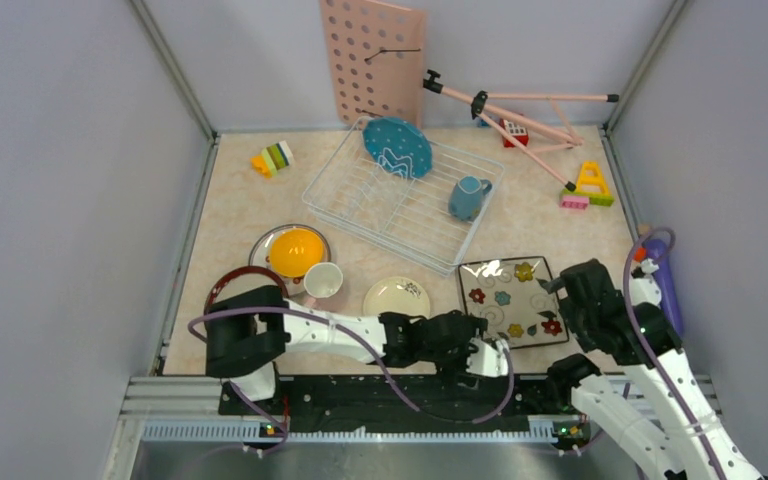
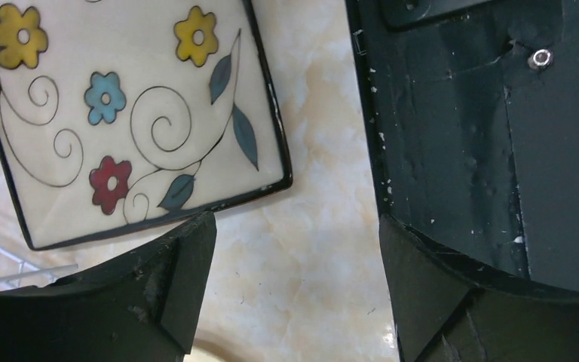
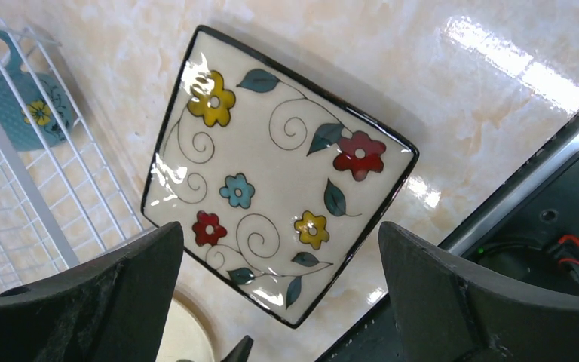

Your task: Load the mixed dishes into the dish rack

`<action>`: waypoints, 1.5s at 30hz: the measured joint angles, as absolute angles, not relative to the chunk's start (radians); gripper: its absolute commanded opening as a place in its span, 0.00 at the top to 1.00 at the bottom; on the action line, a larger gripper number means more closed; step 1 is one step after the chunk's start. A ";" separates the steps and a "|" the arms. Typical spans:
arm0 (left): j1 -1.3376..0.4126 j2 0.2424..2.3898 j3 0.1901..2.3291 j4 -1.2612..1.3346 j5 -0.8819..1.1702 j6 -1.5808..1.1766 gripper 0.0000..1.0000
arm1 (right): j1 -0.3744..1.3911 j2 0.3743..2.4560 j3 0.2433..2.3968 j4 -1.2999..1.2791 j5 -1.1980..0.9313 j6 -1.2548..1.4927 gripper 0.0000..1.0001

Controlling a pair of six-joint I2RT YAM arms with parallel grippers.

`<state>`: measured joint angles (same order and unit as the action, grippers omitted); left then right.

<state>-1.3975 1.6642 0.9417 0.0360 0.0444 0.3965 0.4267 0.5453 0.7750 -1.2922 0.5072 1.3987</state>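
5 plates [image 1: 505,297], 2 cups [image 1: 468,197], 1 bowl [image 1: 295,251]; 2 pcs in rack [image 1: 390,210].

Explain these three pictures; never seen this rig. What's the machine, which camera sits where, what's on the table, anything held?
Two robot arms are bolted at the near edge of the table. The wide picture looks down from above and behind them; the other two come from cameras on each wrist. The left end effector and right end effector are both open and hold nothing, near the square flowered plate. The dish rack already holds a teal plate and blue cup. An orange-yellow bowl, a pale cup and a cream plate wait on the table.
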 measured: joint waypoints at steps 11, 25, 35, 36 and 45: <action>-1.423 1.804 1.045 0.029 -0.032 0.527 0.25 | 0.427 0.478 0.809 -1.327 0.580 1.383 0.02; -1.501 1.981 1.169 0.088 -0.272 0.570 0.55 | 0.427 0.440 0.892 -1.357 0.597 1.360 0.03; -1.541 2.053 1.179 0.170 -0.565 0.528 1.00 | 0.427 0.424 0.890 -1.385 0.576 1.354 0.03; -1.539 2.051 1.186 0.171 -0.579 0.525 1.00 | 0.427 0.422 0.885 -1.384 0.568 1.355 0.03; -1.489 1.939 1.203 0.124 -0.503 0.404 1.00 | 0.427 0.341 0.717 -1.315 0.455 1.420 0.04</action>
